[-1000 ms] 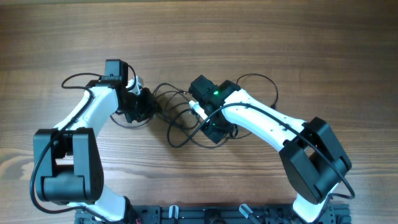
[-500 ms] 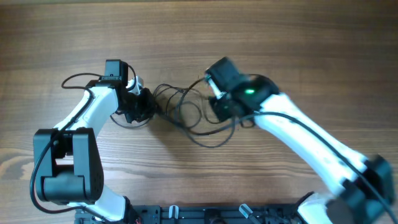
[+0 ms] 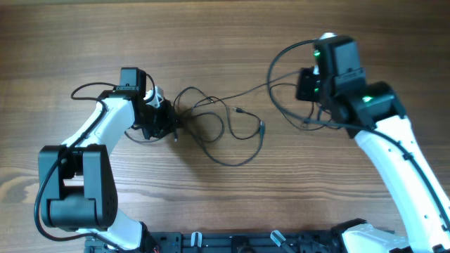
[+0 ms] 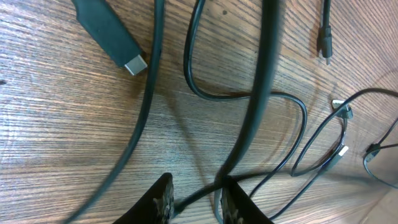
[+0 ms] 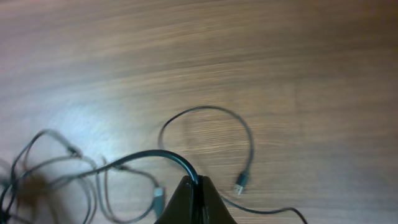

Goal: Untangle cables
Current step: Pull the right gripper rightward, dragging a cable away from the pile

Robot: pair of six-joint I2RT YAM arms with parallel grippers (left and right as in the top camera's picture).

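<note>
- Several thin black cables lie in loose loops mid-scene on the brown wooden tabletop.
- They look light, limp, slippery; a hold near a plug seems safest.
- Right gripper is clamped on one cord; left gripper stands slightly parted astride another.

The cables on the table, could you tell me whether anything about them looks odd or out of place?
Nothing looks damaged. The cables lie in a tangle of crossed loops beside the left hand, and one cord runs nearly straight from it to the right hand, which is shut on it.
</note>
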